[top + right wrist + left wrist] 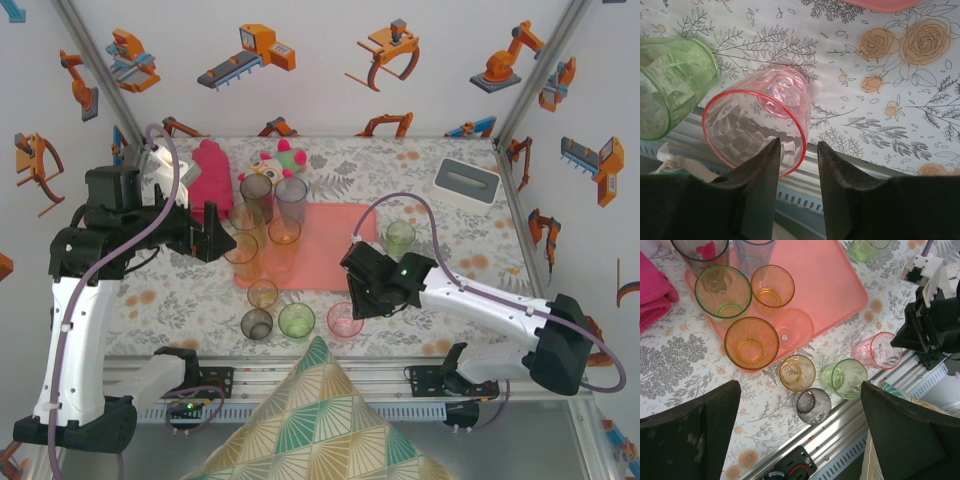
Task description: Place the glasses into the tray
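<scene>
Right gripper fingers narrowly apart, straddling rim of pink glass near table front edge; we cannot tell contact. Left gripper jaws wide apart, above tray. We see several glasses on tray's left part; amber glass, grey glass, green glass off tray.

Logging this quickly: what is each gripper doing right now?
Left gripper: wide open, holding nothing.
Right gripper: partly open, straddling the rim of the pink glass, not clamped.
</scene>
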{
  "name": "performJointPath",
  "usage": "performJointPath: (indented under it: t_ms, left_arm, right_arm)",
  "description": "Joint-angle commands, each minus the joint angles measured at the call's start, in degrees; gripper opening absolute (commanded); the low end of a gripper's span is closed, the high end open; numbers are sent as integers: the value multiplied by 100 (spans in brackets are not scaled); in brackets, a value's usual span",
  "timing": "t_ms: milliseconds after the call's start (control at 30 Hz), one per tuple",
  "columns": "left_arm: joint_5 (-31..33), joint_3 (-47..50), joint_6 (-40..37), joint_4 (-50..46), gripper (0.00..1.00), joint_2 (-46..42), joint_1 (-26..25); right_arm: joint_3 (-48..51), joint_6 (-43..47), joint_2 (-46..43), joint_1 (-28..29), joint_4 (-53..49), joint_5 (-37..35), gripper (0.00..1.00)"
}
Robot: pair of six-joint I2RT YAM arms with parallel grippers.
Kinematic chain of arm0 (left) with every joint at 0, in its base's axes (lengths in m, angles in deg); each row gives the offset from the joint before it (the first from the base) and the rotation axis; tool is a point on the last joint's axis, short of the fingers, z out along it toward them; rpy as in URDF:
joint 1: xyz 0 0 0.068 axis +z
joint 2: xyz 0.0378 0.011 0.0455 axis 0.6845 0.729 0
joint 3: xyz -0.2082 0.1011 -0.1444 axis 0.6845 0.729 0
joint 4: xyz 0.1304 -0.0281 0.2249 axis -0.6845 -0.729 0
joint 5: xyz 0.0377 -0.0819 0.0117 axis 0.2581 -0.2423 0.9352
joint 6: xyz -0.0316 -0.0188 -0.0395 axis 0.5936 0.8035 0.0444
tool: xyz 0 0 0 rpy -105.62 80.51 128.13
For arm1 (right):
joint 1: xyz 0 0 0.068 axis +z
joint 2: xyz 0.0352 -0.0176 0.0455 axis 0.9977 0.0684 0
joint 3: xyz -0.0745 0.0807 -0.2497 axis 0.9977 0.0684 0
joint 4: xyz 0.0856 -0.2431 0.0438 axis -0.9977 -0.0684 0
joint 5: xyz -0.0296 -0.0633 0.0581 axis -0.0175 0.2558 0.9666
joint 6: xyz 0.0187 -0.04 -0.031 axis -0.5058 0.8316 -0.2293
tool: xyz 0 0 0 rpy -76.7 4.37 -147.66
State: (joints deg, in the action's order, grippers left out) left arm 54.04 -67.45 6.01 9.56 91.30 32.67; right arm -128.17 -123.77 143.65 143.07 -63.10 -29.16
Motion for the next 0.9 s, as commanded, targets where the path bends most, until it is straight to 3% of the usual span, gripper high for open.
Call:
performJointPath:
  t_ms: [0,500,867]
  left_arm:
    - [-95,-62,-131,-14,97,-21,-37]
    - [-61,-61,-140,-27,97,-56,-35]
    - [-60,-66,-132,-26,97,-58,-36]
  right_arm:
    - [75,-98,162,57,144,-121,36]
    - [-116,48,793,162,222,-226,32]
    - [-80,48,820,159,209,-305,20]
